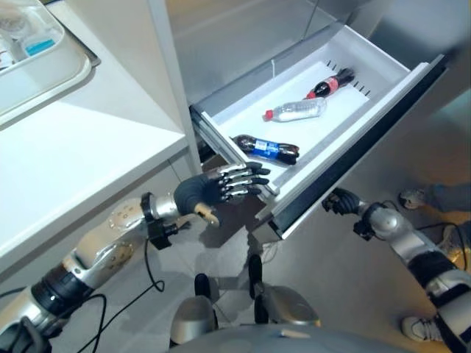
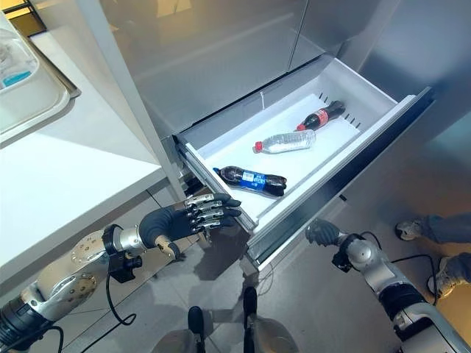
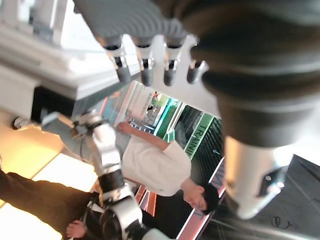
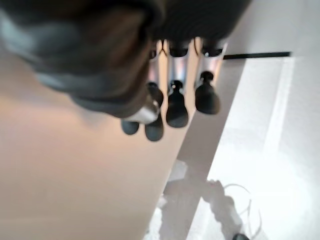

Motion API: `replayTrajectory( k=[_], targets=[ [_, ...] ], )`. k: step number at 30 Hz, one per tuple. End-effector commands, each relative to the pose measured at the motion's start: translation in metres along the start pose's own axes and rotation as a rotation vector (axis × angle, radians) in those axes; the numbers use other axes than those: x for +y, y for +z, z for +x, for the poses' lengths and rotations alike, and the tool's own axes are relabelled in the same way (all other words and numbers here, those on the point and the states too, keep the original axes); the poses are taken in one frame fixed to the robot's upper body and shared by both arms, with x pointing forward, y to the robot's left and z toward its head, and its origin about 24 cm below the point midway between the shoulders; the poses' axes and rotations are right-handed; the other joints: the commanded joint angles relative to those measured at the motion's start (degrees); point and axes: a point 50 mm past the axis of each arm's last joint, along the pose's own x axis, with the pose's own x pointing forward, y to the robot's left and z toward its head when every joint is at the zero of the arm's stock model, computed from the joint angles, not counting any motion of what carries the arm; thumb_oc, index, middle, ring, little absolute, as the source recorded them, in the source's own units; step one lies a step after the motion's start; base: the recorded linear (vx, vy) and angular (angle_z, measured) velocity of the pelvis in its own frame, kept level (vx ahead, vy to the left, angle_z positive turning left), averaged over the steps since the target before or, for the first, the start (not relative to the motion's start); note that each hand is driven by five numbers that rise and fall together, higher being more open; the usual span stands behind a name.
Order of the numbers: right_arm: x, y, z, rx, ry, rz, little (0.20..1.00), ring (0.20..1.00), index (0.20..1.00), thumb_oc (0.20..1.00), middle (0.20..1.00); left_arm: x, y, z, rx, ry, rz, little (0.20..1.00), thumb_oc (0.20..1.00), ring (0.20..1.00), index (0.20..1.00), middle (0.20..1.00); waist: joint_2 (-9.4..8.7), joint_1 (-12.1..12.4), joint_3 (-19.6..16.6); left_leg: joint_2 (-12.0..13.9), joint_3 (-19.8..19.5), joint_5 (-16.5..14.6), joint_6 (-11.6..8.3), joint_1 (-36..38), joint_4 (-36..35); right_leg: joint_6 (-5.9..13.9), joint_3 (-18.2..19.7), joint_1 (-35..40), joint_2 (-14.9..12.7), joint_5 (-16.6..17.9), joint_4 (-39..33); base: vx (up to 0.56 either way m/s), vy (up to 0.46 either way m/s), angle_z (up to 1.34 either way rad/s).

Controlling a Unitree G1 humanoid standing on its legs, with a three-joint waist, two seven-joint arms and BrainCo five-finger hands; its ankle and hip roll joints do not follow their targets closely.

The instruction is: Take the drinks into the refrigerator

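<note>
**A:** So where are the drinks right now?

**B:** All three are lying on their sides in the pulled-out refrigerator drawer (image 1: 335,62). A dark cola bottle with a blue label (image 1: 266,148) sits nearest the front corner, a clear water bottle (image 1: 296,111) lies in the middle, and a dark cola bottle with a red label (image 1: 330,84) is toward the back. The clear and red-label bottles are touching.

**A:** And the hands?

**B:** The left hand (image 1: 221,187) is just outside the drawer's near corner, with its fingers (image 1: 246,180) stretched out fairly straight toward the drawer's edge and nothing held. In its wrist view the fingertips sit right by the white edge, though I can't tell if they actually touch it.

**A:** The right one?

**B:** The right hand (image 2: 324,232) is low, under the dark front panel (image 1: 372,136) of the drawer. Its fingers look curled in the wrist view, with nothing in them as far as I can see.

**A:** Anything else around?

**B:** A white table (image 1: 81,147) on the left with a white tray (image 1: 51,73) on it, and a person's shoes (image 1: 416,197) on the floor to the right.
</note>
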Motion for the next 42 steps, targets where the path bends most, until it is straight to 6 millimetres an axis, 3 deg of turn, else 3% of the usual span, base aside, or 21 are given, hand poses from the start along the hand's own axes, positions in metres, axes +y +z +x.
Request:
replayTrajectory(
  k=[1, 14, 20, 27, 36, 37, 38, 42],
  targets=[
    [-0.045, 0.09, 0.021, -0.292, -0.097, -0.111, 0.2, 0.2, 0.2, 0.2, 0.2, -0.021, 0.014, 0.013, -0.075, -0.128, -0.008, 1.0, 1.0, 1.0, 1.0, 1.0, -0.21, 4.2, -1.4, -1.6, -4.3, -2.6, 1.92, -2.8, 3.6, 6.01, -2.4, -5.6, -3.8, -3.5, 11.9, 0.0, 0.005, 0.11],
    [-0.066, 0.194, 0.031, -0.534, -0.16, -0.22, 0.2, 0.2, 0.2, 0.2, 0.2, -0.021, 0.016, 0.018, -0.083, -0.115, -0.014, 1.0, 1.0, 1.0, 1.0, 1.0, 0.37, 6.4, -0.5, -1.1, -5.3, -1.8, 1.85, -3.8, 3.8, 5.53, -2.9, -6.5, -3.6, -3.8, 12.7, 0.0, -0.002, 0.04],
    [-0.06, 0.22, 0.031, -0.607, -0.15, -0.24, 0.2, 0.2, 0.2, 0.2, 0.2, -0.02, 0.016, 0.017, -0.095, -0.088, -0.019, 1.0, 1.0, 1.0, 1.0, 1.0, 0.3, 6.9, -0.5, -0.9, -5.8, -1.8, 1.76, -4.0, 3.8, 5.28, -3.2, -6.4, -3.5, -4.1, 12.9, 0.0, -0.007, 0.04],
    [-0.053, 0.229, 0.033, -0.63, -0.132, -0.245, 0.2, 0.2, 0.2, 0.2, 0.2, -0.021, 0.015, 0.015, -0.102, -0.071, -0.028, 1.0, 1.0, 1.0, 1.0, 1.0, 0.15, 7.6, -0.6, -0.7, -6.4, -1.5, 1.58, -4.0, 3.5, 5.01, -3.9, -6.2, -3.4, -4.2, 12.8, 0.0, -0.009, 0.08],
    [-0.046, 0.216, 0.038, -0.591, -0.107, -0.223, 0.2, 0.2, 0.2, 0.2, 0.2, -0.022, 0.015, 0.014, -0.106, -0.062, -0.031, 1.0, 1.0, 1.0, 1.0, 1.0, 0.31, 7.5, -0.8, -0.6, -6.6, -1.1, 1.57, -3.8, 2.9, 5.09, -4.1, -6.2, -3.6, -4.1, 12.9, 0.0, -0.001, 0.01],
    [-0.046, 0.216, 0.038, -0.591, -0.106, -0.222, 0.347, 0.347, 0.347, 0.347, 0.347, -0.022, 0.015, 0.013, -0.106, -0.062, -0.031, 1.0, 1.0, 1.0, 1.0, 1.0, 0.31, 7.5, -0.8, -0.6, -6.6, -1.1, 1.57, -3.8, 2.9, 5.09, -4.1, -6.2, -3.6, -4.1, 12.9, 0.0, 0.0, 0.0],
    [-0.046, 0.214, 0.039, -0.583, -0.104, -0.214, 1.0, 1.0, 1.0, 1.0, 1.0, -0.022, 0.015, 0.013, -0.105, -0.061, -0.031, 1.0, 1.0, 1.0, 1.0, 1.0, 0.37, 7.5, -0.8, -0.7, -6.6, -1.1, 1.57, -3.8, 2.9, 5.09, -4.1, -6.3, -3.6, -4.1, 12.9, 0.0, 0.0, 0.0],
    [-0.043, 0.205, 0.039, -0.581, -0.098, -0.144, 1.0, 1.0, 1.0, 1.0, 1.0, -0.021, 0.014, 0.012, -0.109, -0.055, -0.03, 1.0, 1.0, 1.0, 1.0, 1.0, 0.57, 7.2, -0.8, -0.7, -6.4, -1.1, 1.56, -3.8, 2.8, 5.21, -4.1, -6.3, -3.8, -4.0, 12.8, 0.0, 0.0, 0.0]
  ],
)
